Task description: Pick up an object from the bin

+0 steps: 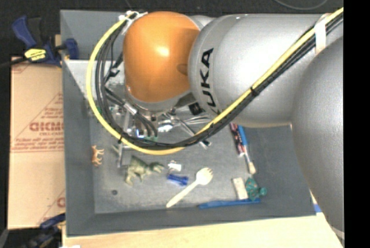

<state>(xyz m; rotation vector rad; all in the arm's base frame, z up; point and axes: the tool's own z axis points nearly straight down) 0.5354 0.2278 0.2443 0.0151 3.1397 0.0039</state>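
Tool [124, 153]: lower left of frame, just above green toy dinosaur [141, 169]
Tool state: cannot tell
Nearby: white fork [191, 185]

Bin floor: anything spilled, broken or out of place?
Nothing stands out. The green toy dinosaur, white plastic fork and blue pen lie loose on the bin floor, all inside the walls.

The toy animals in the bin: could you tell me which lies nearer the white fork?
The olive-green dinosaur, just left of the fork; the small tan animal lies farther left.
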